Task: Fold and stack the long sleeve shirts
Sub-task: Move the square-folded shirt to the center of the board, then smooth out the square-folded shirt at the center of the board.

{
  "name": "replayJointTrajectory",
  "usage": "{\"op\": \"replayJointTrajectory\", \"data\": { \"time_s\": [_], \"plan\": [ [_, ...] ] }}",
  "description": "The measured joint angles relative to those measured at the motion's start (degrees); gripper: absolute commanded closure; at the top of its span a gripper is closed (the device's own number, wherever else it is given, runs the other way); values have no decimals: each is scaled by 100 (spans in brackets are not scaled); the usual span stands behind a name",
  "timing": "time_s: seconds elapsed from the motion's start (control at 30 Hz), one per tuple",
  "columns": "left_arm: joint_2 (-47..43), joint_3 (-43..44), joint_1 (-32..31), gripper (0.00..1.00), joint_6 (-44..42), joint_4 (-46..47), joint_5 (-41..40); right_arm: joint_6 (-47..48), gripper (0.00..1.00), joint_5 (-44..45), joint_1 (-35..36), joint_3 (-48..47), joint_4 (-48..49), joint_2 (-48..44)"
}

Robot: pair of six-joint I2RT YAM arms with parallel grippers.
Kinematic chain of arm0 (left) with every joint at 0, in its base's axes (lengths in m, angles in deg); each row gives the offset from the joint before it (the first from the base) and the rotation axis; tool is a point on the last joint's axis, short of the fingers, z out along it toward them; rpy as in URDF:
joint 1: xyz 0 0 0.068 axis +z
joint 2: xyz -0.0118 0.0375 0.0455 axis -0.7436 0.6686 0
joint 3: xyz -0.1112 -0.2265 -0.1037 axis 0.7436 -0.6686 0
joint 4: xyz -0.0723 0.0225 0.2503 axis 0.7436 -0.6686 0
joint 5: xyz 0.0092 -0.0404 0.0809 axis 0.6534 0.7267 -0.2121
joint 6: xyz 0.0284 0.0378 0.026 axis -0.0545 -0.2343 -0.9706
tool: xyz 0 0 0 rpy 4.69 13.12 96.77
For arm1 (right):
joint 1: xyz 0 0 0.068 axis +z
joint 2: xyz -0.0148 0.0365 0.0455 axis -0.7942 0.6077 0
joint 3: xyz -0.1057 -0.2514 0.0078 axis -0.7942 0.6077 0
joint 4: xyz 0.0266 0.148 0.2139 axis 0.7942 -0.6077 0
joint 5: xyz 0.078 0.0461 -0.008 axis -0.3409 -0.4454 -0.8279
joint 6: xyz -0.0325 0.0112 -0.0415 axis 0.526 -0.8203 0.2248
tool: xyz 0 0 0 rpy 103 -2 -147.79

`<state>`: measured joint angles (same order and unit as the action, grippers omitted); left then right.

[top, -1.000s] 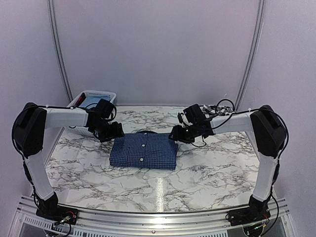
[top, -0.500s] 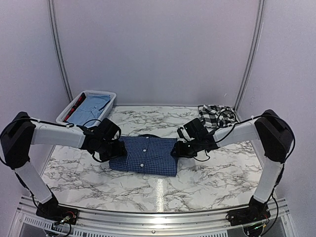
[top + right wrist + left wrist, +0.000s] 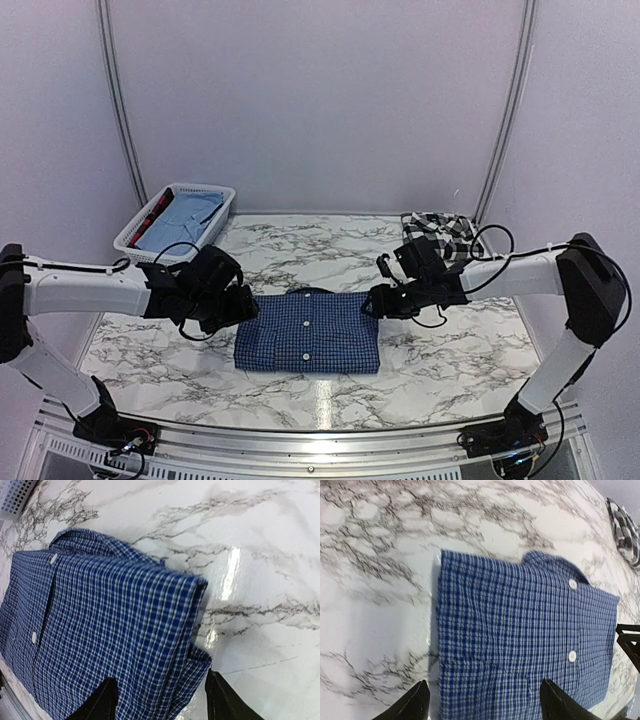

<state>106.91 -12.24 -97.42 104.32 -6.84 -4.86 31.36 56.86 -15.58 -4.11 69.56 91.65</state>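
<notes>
The dark blue checked shirt (image 3: 308, 332) lies folded into a flat rectangle at the table's middle, buttons up and collar toward the back. My left gripper (image 3: 246, 308) is open at its left edge; in the left wrist view (image 3: 486, 707) one finger is over the marble and the other over the cloth (image 3: 520, 630). My right gripper (image 3: 371, 303) is open at the shirt's right edge, its fingers straddling the folded layers (image 3: 110, 625) in the right wrist view (image 3: 162, 702). The black-and-white plaid shirt (image 3: 440, 228) lies crumpled at the back right.
A white slatted basket (image 3: 135, 232) with light blue cloth in it stands at the back left; its corner shows in the right wrist view (image 3: 15, 495). The plaid shirt's edge shows in the left wrist view (image 3: 622, 535). Marble tabletop (image 3: 440, 370) surrounds the shirt.
The folded blue shirt has slid toward the near edge and slightly right. Both arms have come forward with it, staying at its left and right edges.
</notes>
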Motion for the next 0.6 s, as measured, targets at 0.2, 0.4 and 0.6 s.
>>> {"op": "replayJointTrajectory", "data": {
  "time_s": [0.2, 0.4, 0.6],
  "plan": [
    [485, 597, 890, 26, -710, -105, 179, 114, 54, -4, -302, -623, 107, 490],
    [1235, 1045, 1403, 35, -1333, -92, 667, 173, 56, -37, -352, -1029, 166, 1102],
    [1808, 1429, 1589, 43, -1661, -66, 1003, 177, 57, 46, -354, -1200, 140, 1285]
  ]
}}
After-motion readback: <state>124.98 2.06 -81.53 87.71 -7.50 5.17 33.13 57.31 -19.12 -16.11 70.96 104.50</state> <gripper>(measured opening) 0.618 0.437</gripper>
